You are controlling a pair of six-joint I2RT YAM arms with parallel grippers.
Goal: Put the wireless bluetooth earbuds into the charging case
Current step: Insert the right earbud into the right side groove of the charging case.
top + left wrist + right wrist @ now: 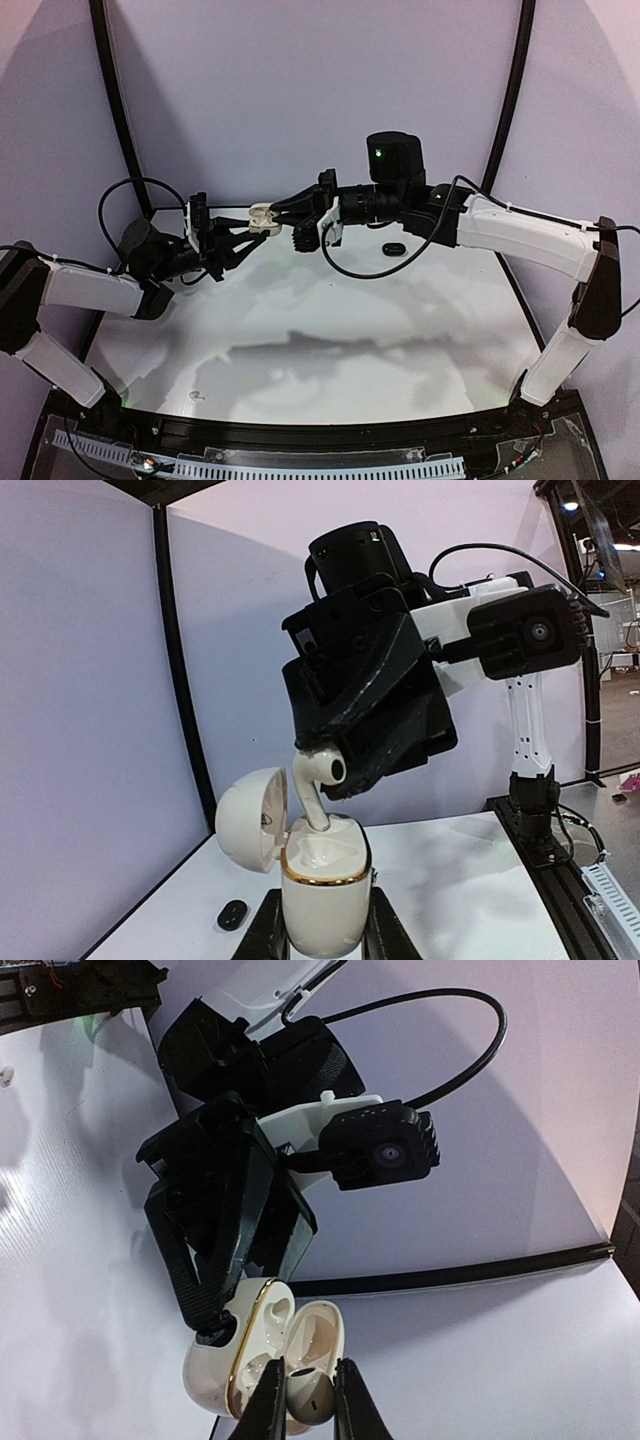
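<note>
The white earbud stands with its long axis close to upright. Its stem points down into the open mouth of the charging case and its rounded head sits above the rim, tipped slightly to one side. Whether the stem tip touches the bottom of its well cannot be told. The right arm's fingers are clamped on the earbud from either side. The left arm's fingers are closed on the lower body of the case and hold it upright with its mouth facing up. The lid is swung fully open to the side, and a gold band runs around the rim of the case. In the top view the two arms meet in the air over the far part of the table, near the back wall. The case and earbud hang above the table rather than resting on it. A small black oval thing lies on the table under the right arm, well apart from the case. It is too small to tell whether it is an earbud or a case. A small mark shows inside the lid, too small to read.
</note>
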